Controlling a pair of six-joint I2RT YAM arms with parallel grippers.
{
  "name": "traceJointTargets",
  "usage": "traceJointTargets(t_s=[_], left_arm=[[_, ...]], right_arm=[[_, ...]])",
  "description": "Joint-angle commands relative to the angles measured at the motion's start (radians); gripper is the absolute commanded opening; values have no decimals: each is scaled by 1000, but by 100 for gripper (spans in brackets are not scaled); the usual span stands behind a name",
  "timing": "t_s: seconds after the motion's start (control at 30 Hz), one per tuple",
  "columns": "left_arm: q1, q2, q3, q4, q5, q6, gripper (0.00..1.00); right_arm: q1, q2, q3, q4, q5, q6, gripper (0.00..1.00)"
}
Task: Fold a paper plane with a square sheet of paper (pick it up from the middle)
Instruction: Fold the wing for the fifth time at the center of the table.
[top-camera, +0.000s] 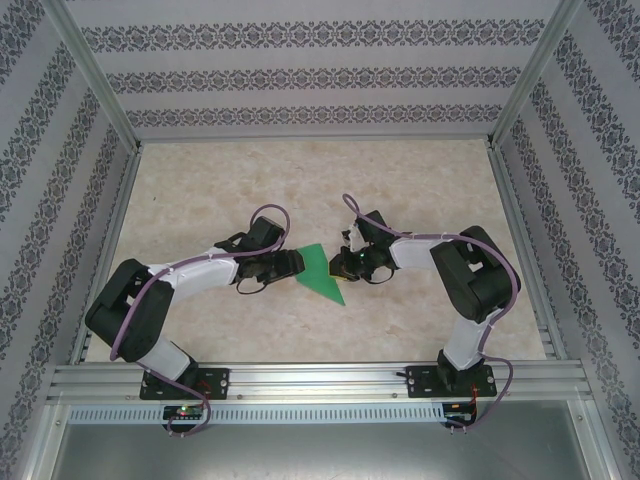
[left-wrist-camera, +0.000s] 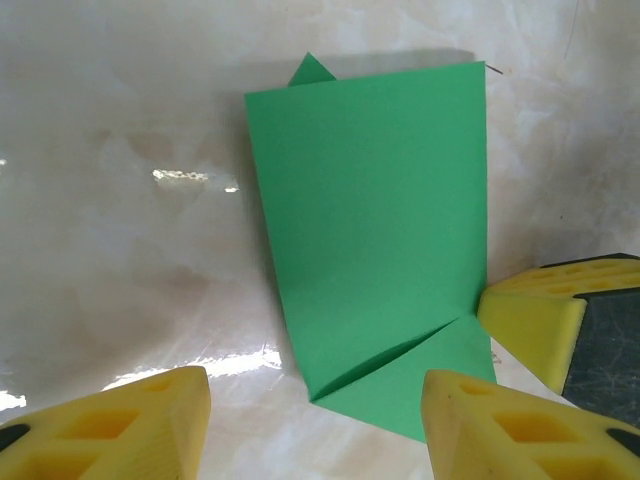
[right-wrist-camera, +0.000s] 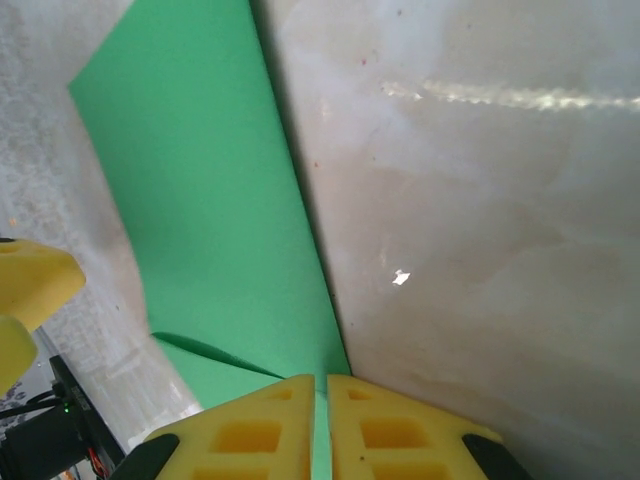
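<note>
- My left gripper (top-camera: 288, 266) stands wide and holds nothing. The paper's near corner lies between its fingers, apparently untouched.
- The paper (left-wrist-camera: 370, 220) lies on the table (left-wrist-camera: 120, 250) between my two grippers. It is partly folded, with a small flap (left-wrist-camera: 420, 370) turned over at the near corner.
- I judge it light, thin and limp. It would slide on this glossy top and buckle if pushed, so I'd pinch it lightly at an edge or along a crease, never mid-panel.
- My right gripper (right-wrist-camera: 327, 400) is closed on the paper's edge, with a sliver of green caught between its fingers.
</note>
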Motion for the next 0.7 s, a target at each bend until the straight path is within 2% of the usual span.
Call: traceJointTargets(t_s=[0.0, 0.3, 0.5, 0.67], left_arm=[[-10, 13, 16, 51, 20, -25, 60], [-14, 27, -8, 105, 73, -110, 60], [-19, 55, -49, 227, 99, -198, 57], [-23, 82, -57, 266, 94, -232, 57]], right_arm=[[-9, 21, -8, 37, 1, -2, 13], [-15, 35, -62, 79, 22, 38, 14], [-19, 45, -98, 134, 29, 73, 15], [-24, 51, -109, 141, 34, 81, 15]])
